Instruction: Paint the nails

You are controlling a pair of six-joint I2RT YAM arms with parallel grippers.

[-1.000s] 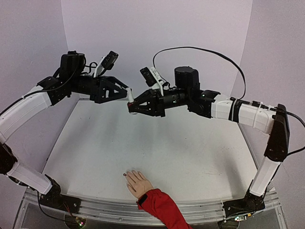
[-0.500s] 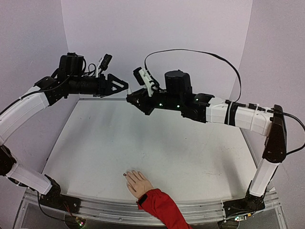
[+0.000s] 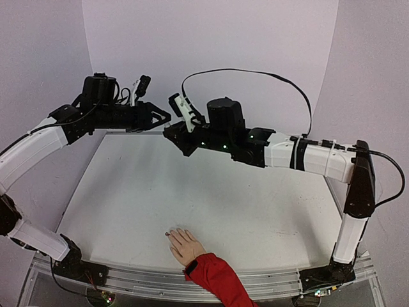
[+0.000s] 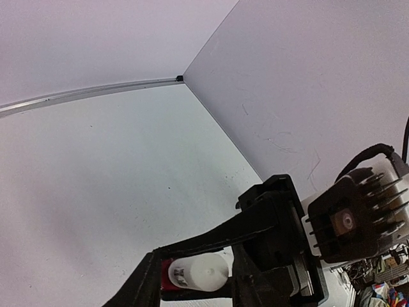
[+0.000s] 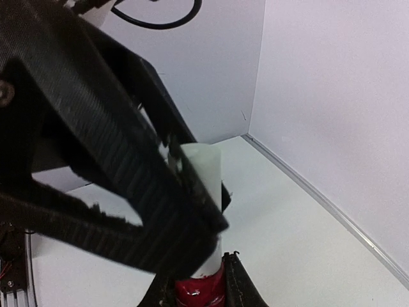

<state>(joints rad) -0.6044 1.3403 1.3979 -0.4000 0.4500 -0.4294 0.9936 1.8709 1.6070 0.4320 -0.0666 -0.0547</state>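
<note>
Nails [image 3: 174, 231]: yours sit on the mannequin hand [image 3: 186, 245], palm down at the tabletop's [image 3: 223, 198] near edge, well apart from both arms | left gripper [image 3: 165, 118]: up over the far edge, your fingers pinch the white cap [image 4: 198, 272] | right gripper [image 3: 169, 132]: clamped on the polish bottle [image 5: 199, 289] under that cap.

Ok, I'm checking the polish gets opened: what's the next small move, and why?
Probably twist the left end effector to unscrew the white cap: its fingers grip the cap while the right end effector clamps the red bottle.
</note>
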